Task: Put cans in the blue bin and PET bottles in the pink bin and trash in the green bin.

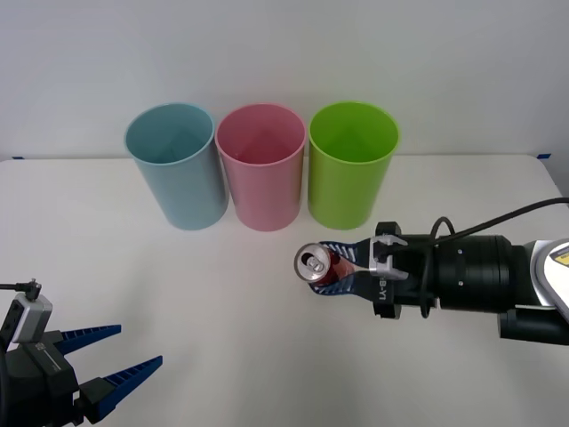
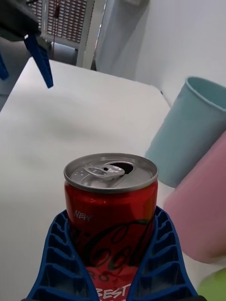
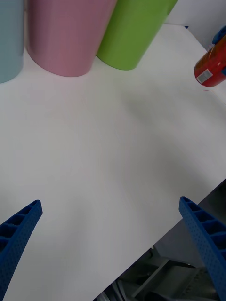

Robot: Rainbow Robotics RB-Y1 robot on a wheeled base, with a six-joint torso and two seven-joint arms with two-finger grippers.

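— So where is the red can (image 1: pixel 316 264) right now?

— Clamped in the right gripper (image 1: pixel 342 267), over the white table (image 1: pixel 222 320), in front of the pink bin (image 1: pixel 261 178) and the green bin (image 1: pixel 349 175). From the front camera the can is roughly upright, its silver top turned up toward the camera, with the pull tab and the open mouth visible.

— And the grip itself?

— Firm. In the right wrist view the two blue ribbed fingers (image 2: pixel 63 254) press against either side of the can's red wall, low on the body, with the white lettering showing between them. The upper part of the can and its silver lid stick out past the fingertips.

— How are the bins arranged?

— Three in a row at the back of the table: the blue bin (image 1: pixel 175 178) on the robot's left, pink in the middle, green on the right. All stand upright, mouths open, blue and pink touching or nearly so, and pink just beside green.

— Is the can over any of them?

— No. It sits nearer the robot than the row, roughly opposite the gap between pink and green.

— What about the other arm?

— The left gripper (image 1: pixel 120 354) hangs above the near left corner of the table, well apart from the can. Its blue fingers are spread wide with nothing between them; its wrist camera sees bare tabletop and the bins beyond.
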